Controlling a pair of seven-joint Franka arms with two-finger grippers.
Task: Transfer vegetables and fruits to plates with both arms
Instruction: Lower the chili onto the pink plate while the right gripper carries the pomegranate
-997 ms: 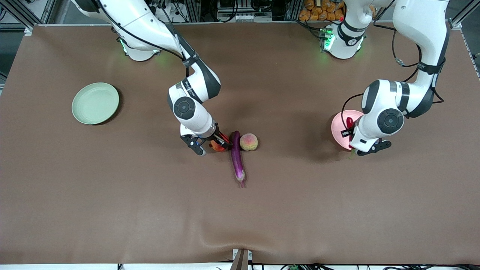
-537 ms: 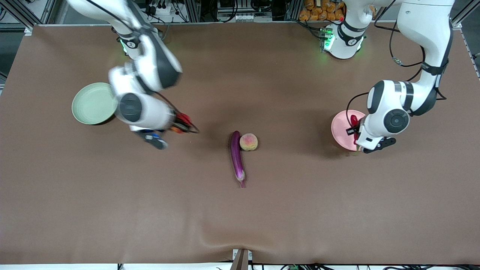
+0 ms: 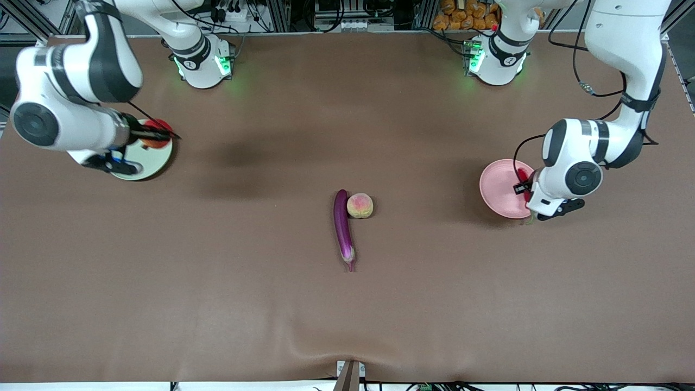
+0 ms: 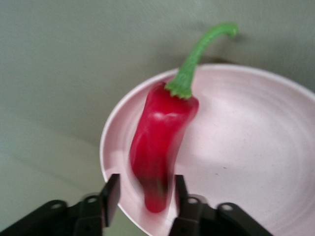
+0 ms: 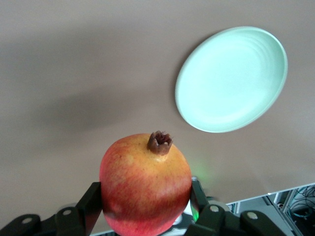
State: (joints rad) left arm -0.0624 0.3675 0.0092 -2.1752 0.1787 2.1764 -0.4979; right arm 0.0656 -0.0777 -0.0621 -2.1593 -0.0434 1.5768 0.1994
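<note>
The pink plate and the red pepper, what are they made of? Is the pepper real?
The pink plate looks like matte plastic or melamine: a dull, even surface with faint moulded rings. The red pepper has smooth, glossy skin with a bright highlight and a ridged green stem; it could be real or a plastic model, the look leaves that open.

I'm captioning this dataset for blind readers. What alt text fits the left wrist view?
A shiny red chili pepper with a green stem lies on a round pale pink plate, its tip between the parted black fingers of the left gripper. The stem sticks out past the plate's rim over the brown table.
</note>
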